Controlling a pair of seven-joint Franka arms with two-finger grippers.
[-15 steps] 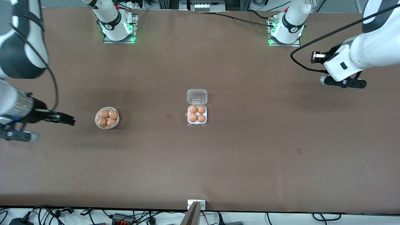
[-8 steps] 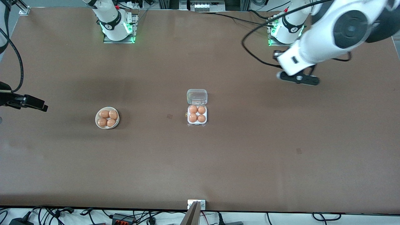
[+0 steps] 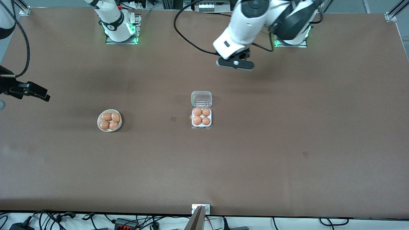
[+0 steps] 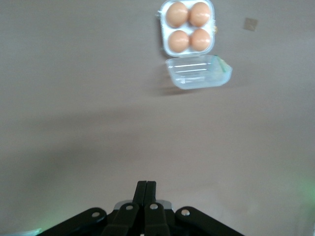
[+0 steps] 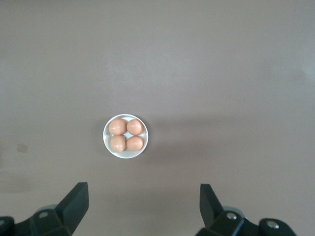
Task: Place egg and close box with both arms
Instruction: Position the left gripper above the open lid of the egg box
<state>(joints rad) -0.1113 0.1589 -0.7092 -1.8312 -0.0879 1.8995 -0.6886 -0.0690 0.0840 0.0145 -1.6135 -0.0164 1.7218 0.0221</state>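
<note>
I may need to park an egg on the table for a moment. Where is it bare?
Bare tabletop lies between the bowl and the box, and everywhere nearer the front camera than both. Toward the left arm's end is bare too. All four box cells hold eggs, the lid open flat.

You had the box (image 3: 201, 117) mid-table holding four eggs (image 3: 201, 116), its lid (image 3: 201, 98) lying open farther from the front camera; the bowl (image 3: 109, 120) sat toward the right arm's end.
</note>
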